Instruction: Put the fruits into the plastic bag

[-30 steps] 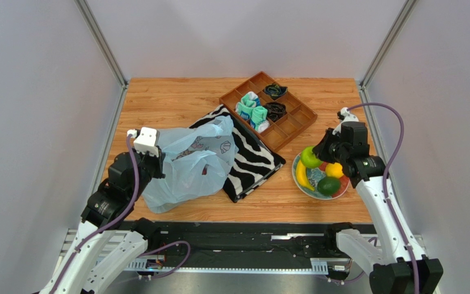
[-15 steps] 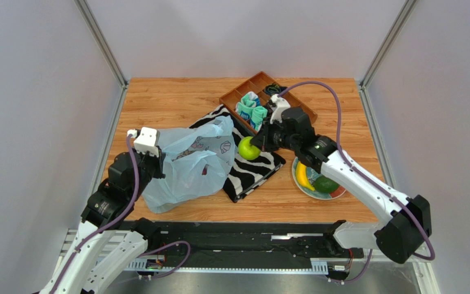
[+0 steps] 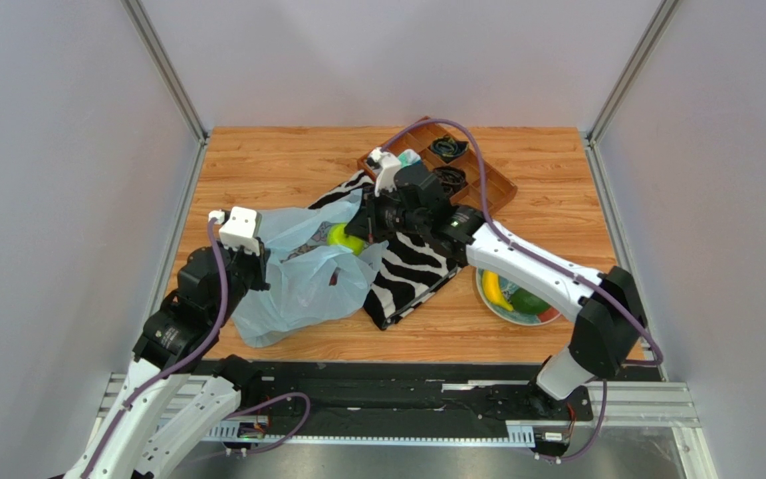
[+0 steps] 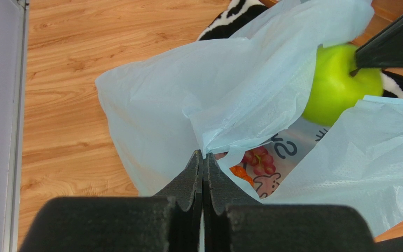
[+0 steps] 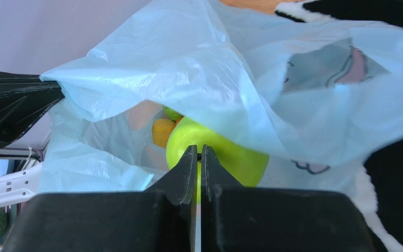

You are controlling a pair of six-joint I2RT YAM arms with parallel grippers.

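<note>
The left arm stands up from its base at 7 o'clock, elbow folded, its wrist pointing toward 1 o'clock. The left gripper has its jaws pressed together on a fold of the plastic bag. The right arm reaches from 5 o'clock toward 10 o'clock, elbow bent. The right gripper is pinched tight on the top of the green apple.

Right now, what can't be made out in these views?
1. Bag contents, all views: film of the plastic bag covers most of it; only grapes, an orange-yellow piece and a green piece peek out.
2. Right wrist: what the shut tips of the right gripper pinch on the green apple is too small to tell.
3. Top external: the right arm crosses the plate; only the banana and a dark green fruit show.
</note>
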